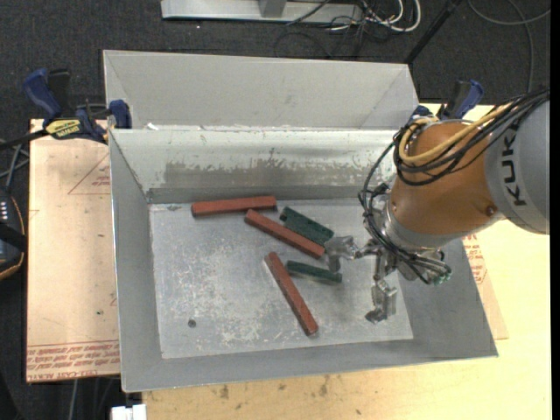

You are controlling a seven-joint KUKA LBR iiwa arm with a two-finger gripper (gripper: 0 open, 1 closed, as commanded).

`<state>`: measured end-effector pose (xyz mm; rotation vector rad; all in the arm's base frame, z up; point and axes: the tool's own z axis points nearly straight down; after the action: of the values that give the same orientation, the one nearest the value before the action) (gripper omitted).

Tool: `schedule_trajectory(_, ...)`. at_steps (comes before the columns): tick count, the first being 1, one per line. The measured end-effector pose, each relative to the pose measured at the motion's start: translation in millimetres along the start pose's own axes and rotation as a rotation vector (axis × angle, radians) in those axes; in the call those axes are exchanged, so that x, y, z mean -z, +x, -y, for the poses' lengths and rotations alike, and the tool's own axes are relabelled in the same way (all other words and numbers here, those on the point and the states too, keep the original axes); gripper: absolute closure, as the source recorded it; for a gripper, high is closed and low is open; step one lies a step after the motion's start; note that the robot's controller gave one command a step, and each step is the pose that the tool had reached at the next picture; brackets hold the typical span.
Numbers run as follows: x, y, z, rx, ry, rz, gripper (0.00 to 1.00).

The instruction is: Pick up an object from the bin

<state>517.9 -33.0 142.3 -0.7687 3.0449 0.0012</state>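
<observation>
— Looking down at the gripper [359, 278], I see its fingers spread wide with nothing between them, low at the right of the bin [131, 261].

— What lies nearest?

— A small dark green bar [313, 272], flat, with its long axis running left to right and its right end just beside one finger [338, 250]. A slanted red-brown stick [284, 234] and a second green block [306, 224] crowd it from behind. Another red-brown stick [291, 293] angles away in front.

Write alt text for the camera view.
The end effector hangs over the right part of a grey bin, next to a small dark green block. Another green block and three red-brown bars lie loose toward the middle.
</observation>
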Motion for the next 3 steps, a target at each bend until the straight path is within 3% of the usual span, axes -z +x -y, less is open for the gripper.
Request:
schedule_trajectory(1, -24, -29.6, 11, -0.153, 0.0, 0.002, 0.0)
schedule_trajectory(2, -35, -52.1, -6, -0.201, 0.001, 0.001, 0.0)
schedule_trajectory(3, -69, -92.3, 47, 0.042, 0.002, 0.005, 1.0)
